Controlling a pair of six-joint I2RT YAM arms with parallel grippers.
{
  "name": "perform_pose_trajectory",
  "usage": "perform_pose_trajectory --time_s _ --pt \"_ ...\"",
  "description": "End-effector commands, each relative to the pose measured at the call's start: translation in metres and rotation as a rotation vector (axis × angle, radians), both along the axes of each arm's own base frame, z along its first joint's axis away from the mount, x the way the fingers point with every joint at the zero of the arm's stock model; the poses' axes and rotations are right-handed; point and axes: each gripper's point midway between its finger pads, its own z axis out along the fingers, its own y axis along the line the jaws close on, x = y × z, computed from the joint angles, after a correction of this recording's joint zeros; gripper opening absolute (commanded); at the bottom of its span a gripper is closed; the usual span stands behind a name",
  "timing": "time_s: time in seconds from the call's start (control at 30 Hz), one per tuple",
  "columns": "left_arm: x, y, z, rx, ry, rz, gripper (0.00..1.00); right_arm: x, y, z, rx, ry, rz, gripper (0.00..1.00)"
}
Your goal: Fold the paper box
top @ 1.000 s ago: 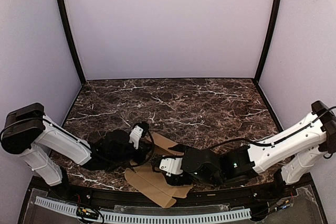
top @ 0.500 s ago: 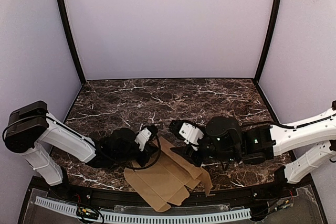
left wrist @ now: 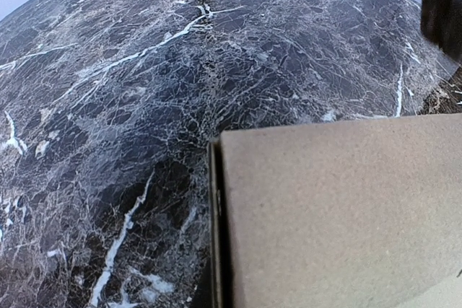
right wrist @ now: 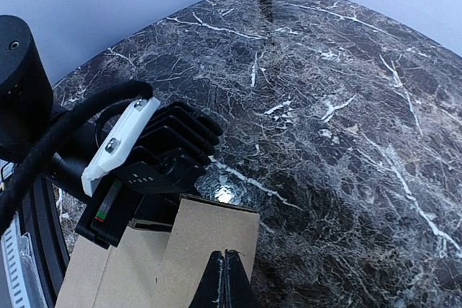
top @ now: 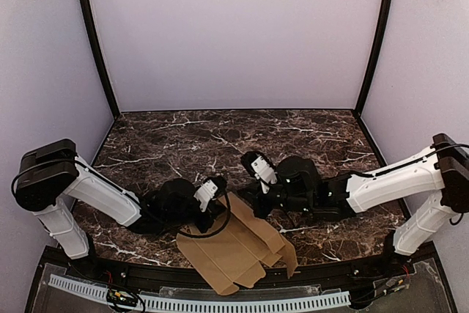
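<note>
The paper box (top: 234, 251) is a flat tan cardboard sheet with creased panels, lying at the near middle of the marble table (top: 220, 144). My left gripper (top: 217, 205) is at the sheet's far left corner. In the left wrist view the cardboard (left wrist: 332, 214) fills the lower right, tight against a dark finger (left wrist: 214, 250), and that gripper is shut on the sheet's edge. My right gripper (top: 249, 203) is at the far flap. Its fingers (right wrist: 225, 279) are shut, tips together against the flap (right wrist: 195, 239), with nothing seen between them.
The left arm's black and white gripper body (right wrist: 144, 149) sits just left of the right gripper's tips, very close. A black cable (right wrist: 65, 135) loops over it. Purple walls (top: 234, 34) enclose the table. A white toothed rail (top: 198, 302) runs along the near edge.
The right gripper went from open to shut and swung from the sheet's near side to its far flap. The sheet spread out to the right. The left gripper shifted slightly right.
</note>
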Motion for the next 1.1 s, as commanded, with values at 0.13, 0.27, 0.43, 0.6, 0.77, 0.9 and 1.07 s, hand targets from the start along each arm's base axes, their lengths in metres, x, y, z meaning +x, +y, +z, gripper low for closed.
perform_pose_trajectory --time_s 0.13,0.27,0.43,0.6,0.77,0.9,1.07 --pt "-0.006 0.001 -0.014 0.011 0.041 -0.003 0.01 0.010 0.035 0.002 0.116 0.049 0.013 0.00" --pt "-0.006 0.000 -0.014 -0.002 0.049 0.002 0.01 0.013 0.041 -0.009 0.122 0.067 0.013 0.00" --pt "-0.005 0.000 -0.014 -0.010 0.047 0.007 0.01 0.016 0.045 -0.032 0.085 0.093 0.003 0.00" --pt "-0.003 0.003 -0.016 -0.013 0.044 0.032 0.07 0.012 0.040 -0.054 0.064 0.137 -0.001 0.00" --pt "0.003 0.004 -0.014 -0.022 0.031 0.064 0.15 0.008 0.034 -0.064 0.054 0.161 -0.010 0.00" --pt "0.008 0.003 -0.011 -0.041 0.018 0.090 0.21 0.008 0.031 -0.066 0.050 0.168 -0.015 0.00" --pt "0.015 -0.001 0.001 -0.107 -0.005 0.119 0.25 0.005 0.030 -0.067 0.050 0.177 -0.009 0.00"
